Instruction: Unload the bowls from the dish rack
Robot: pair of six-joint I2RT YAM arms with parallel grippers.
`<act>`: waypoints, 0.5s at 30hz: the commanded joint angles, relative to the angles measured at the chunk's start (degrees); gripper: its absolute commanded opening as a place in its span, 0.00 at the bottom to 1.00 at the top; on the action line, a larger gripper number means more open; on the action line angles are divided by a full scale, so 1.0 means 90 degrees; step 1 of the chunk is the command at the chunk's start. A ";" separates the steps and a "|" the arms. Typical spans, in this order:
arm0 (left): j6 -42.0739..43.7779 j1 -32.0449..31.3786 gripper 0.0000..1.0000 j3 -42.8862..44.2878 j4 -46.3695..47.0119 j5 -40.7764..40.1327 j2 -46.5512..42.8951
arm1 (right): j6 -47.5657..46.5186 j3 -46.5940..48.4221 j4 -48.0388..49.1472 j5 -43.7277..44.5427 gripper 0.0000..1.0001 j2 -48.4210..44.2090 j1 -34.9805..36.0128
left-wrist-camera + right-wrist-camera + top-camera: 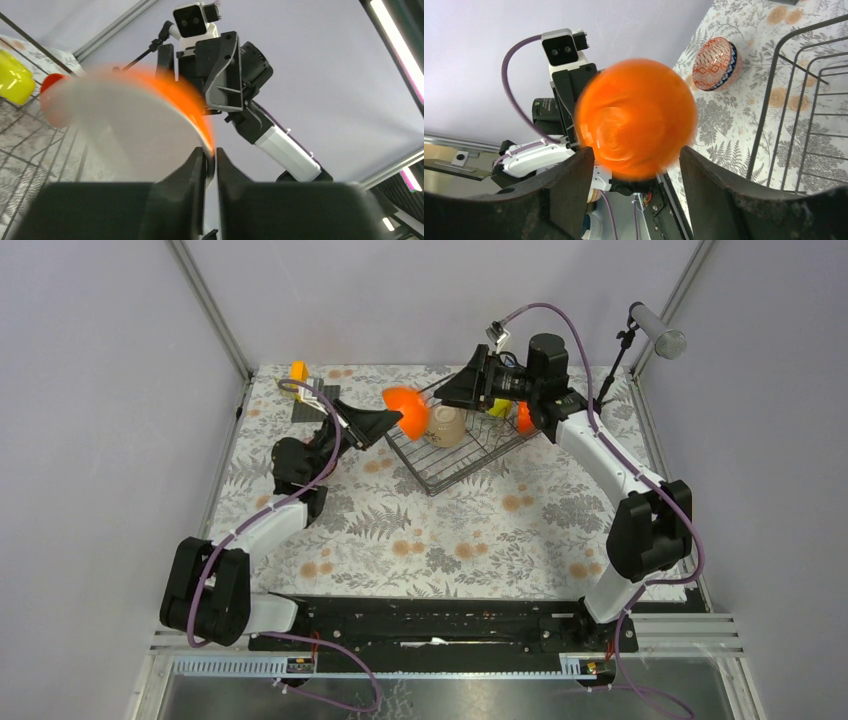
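Top external view: we see the left gripper (pixel 392 420) clamped on the rim of an orange bowl (pixel 408 410), holding it on edge in the air at the 10 o'clock corner of the rack (pixel 470 465). From the left wrist, the two jaws pinch nearly together with the blurred orange rim (pixel 192 102) caught between them. At 3 o'clock of that bowl, just beside it, a beige bowl (pixel 447 426) stands inside the rack. The right gripper (pixel 452 393) hovers at 1 o'clock of the beige bowl; from the right wrist we find its fingers (pixel 569 190) partly open, the orange bowl (pixel 636 125) between them. A second orange bowl (pixel 523 418) and a yellow-green bowl (pixel 497 407) lie by the rack's 2 o'clock edge; we cannot tell whether they are inside it. A patterned bowl (pixel 715 63) rests on the table (pixel 450 530) outside the rack, at 1 o'clock of the orange bowl in the right wrist view.
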 commanded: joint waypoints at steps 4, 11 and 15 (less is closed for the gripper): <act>0.0201 -0.0056 0.00 0.0396 0.0370 0.0080 -0.0046 | 0.0162 -0.0112 0.0697 -0.0416 0.74 -0.0010 -0.0006; 0.0716 -0.0064 0.00 0.0442 -0.0661 -0.0047 -0.0424 | -0.0127 -0.0180 0.0565 -0.0166 0.90 -0.0188 -0.0015; 0.1915 -0.0067 0.00 0.0634 -0.2997 -0.0894 -0.0989 | -0.0891 -0.0076 -0.0310 0.0488 1.00 -0.0378 -0.0011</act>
